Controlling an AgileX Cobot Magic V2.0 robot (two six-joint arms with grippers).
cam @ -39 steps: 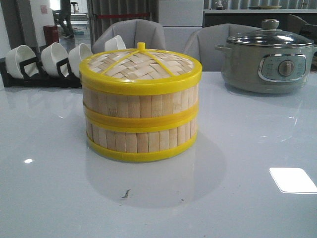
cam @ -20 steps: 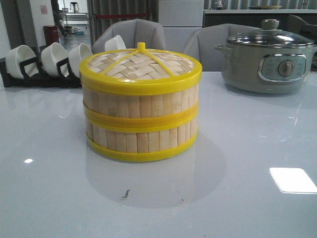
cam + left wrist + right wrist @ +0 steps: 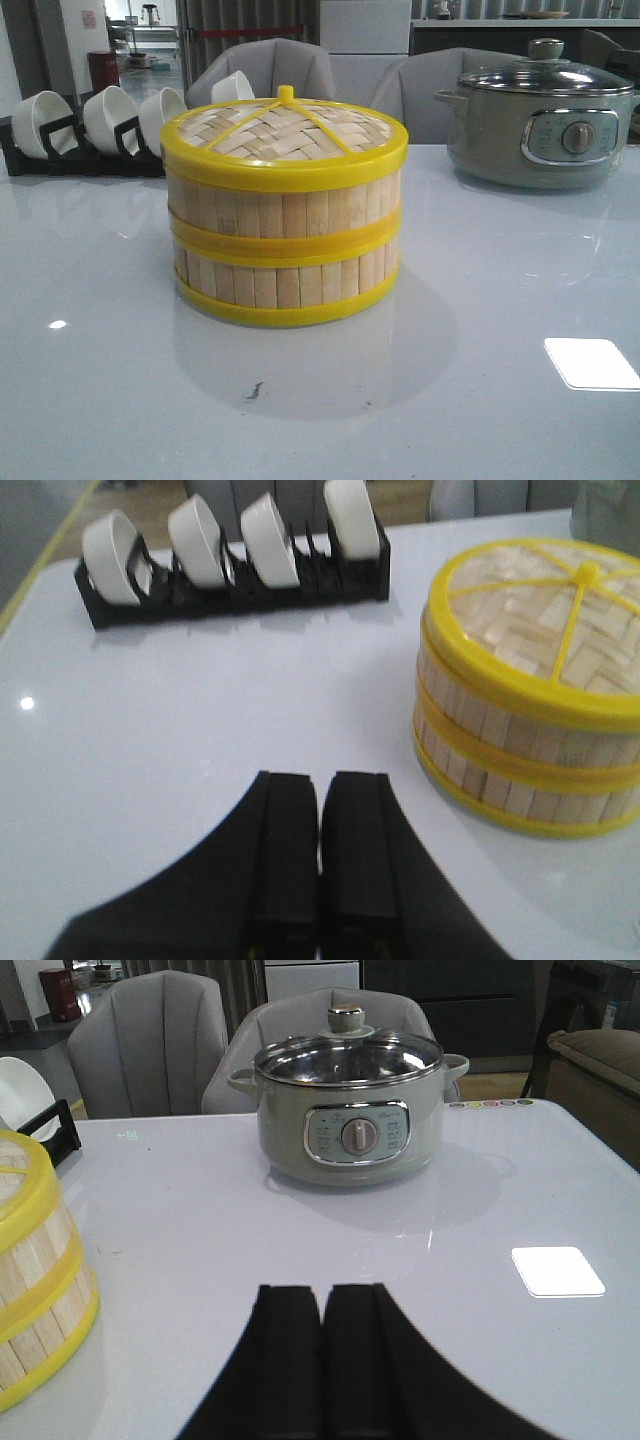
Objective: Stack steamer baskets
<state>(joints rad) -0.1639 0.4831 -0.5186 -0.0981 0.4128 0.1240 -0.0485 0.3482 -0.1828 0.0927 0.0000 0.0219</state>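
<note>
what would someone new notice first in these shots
The steamer baskets, stacked one on the other with the lid on top, stand mid-table and dominate the front view. Behind to the right sits a grey-green pot; at the back left, white bowls stand on edge in a black rack. Both grippers, left and right, are shut, holding nothing.

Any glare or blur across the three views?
Front view: sharp, flat white square on the table at lower right. Left wrist view: soft overall, steamer baskets and bowl rack slightly blurred. Right wrist view: crisp, same white square near the electric pot.
</note>
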